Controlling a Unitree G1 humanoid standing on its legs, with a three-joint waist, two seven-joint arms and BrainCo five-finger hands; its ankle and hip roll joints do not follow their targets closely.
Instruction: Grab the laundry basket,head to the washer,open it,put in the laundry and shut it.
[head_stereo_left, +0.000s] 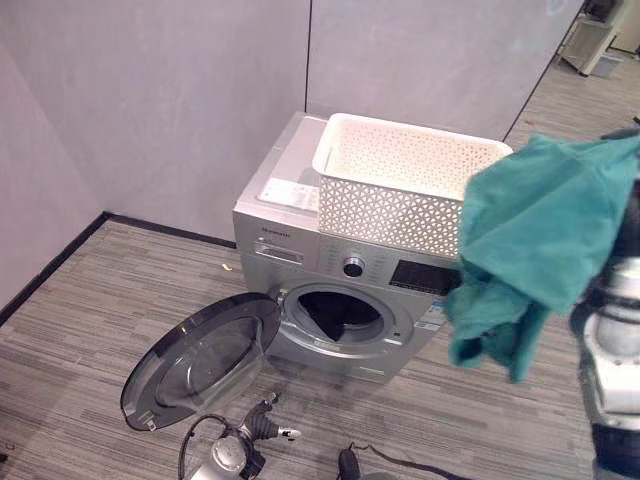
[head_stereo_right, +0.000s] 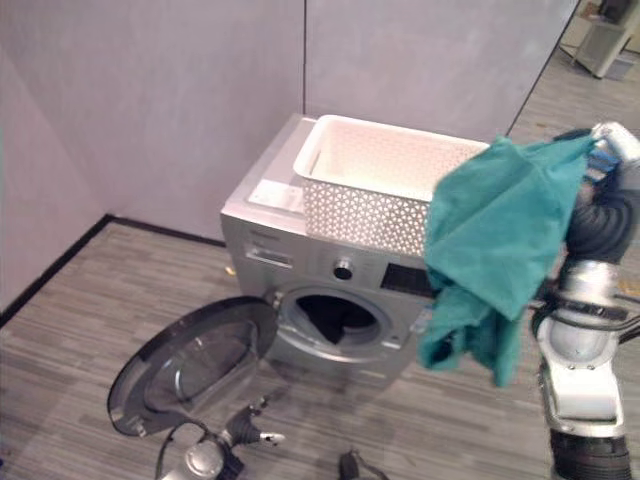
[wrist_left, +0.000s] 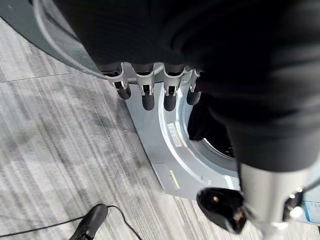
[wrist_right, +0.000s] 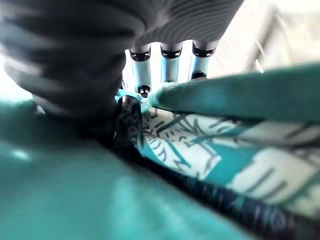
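Head view: dark laundry (head_stereo_left: 322, 312) inside washer (head_stereo_left: 300, 245).

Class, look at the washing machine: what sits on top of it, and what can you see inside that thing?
A white laundry basket sits on the washer. Its visible interior looks empty; the teal garment in the right hand covers its right corner.

White lattice-walled laundry basket (head_stereo_left: 400, 190) sat upright on top of the silver front-loading washer (head_stereo_left: 300, 215), toward its right side. The washer's round door (head_stereo_left: 200, 360) stood swung fully open to the left, with something dark visible inside the drum opening (head_stereo_left: 335, 315). A teal garment (head_stereo_right: 495, 250) with a white-and-navy printed patch hung bunched from the right hand's fingers (wrist_right: 170, 62), draped below them, in front of the basket's right end.
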